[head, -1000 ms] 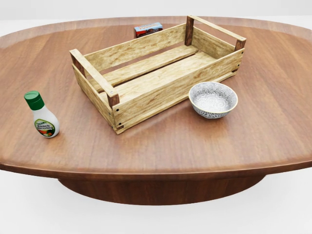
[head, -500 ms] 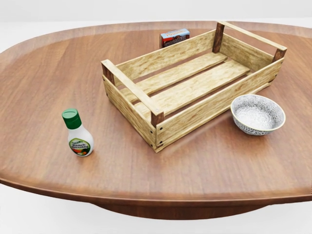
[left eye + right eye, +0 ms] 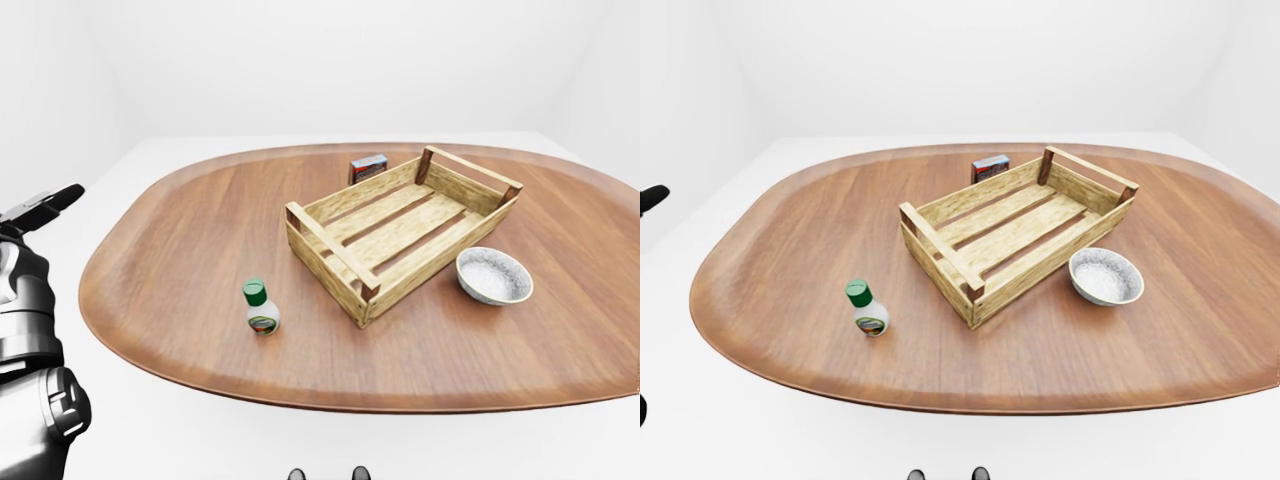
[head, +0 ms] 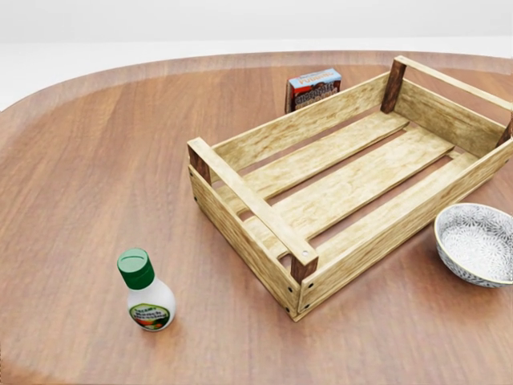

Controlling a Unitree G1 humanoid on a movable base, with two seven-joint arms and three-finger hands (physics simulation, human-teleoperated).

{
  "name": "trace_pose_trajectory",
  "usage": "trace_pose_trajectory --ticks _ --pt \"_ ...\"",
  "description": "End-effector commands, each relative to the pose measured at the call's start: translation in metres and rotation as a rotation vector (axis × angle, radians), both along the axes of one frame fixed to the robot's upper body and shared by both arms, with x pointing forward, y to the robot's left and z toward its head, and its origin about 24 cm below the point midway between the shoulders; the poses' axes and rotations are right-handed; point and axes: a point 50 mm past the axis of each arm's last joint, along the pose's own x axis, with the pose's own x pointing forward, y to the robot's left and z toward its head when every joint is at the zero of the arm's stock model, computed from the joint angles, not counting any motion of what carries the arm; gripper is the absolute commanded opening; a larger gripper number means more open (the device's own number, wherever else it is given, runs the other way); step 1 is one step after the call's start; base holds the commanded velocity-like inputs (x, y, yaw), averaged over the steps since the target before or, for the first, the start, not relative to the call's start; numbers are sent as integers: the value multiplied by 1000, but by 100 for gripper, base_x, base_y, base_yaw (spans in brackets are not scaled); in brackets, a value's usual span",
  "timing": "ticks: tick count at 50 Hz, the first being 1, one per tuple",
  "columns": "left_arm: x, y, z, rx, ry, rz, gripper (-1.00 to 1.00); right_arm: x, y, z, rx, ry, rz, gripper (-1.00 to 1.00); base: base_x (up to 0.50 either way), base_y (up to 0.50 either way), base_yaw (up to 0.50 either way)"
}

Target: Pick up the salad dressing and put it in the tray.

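A broad oval wooden table point(image 3: 180, 250) with a reddish-brown grain fills most of every view, set against white floor and walls. Toward the right of the head view a patterned ceramic bowl point(image 4: 478, 243) stands upright on the tabletop, grey-speckled outside and pale inside, cut slightly by the right edge of that view. Near the top of the head view a small red and blue box point(image 4: 313, 87) stands on the table, its printed face too small to read; its lower part is hidden. Bowl and box are well apart
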Motion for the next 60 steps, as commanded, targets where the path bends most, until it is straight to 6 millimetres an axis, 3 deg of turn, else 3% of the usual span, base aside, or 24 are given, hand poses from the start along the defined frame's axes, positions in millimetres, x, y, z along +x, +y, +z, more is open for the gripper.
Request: trace_pose_trajectory --ticks 1,39,56,60 --pt "2 -1 -4 -7 14 -10 100 2 2 -5 28 13 31 100 50 4 0" --pt "0 -3 5 22 -28 -13 100 0 6 -14 -71 15 10 100 50 -1 0" --pt "1 -4 3 14 -19 -17 100 2 4 -12 -7 10 27 100 50 -5 0" --pt "1 -4 2 13 -17 -16 100 -4 2 -7 37 -73 15 100 25 -3 0"
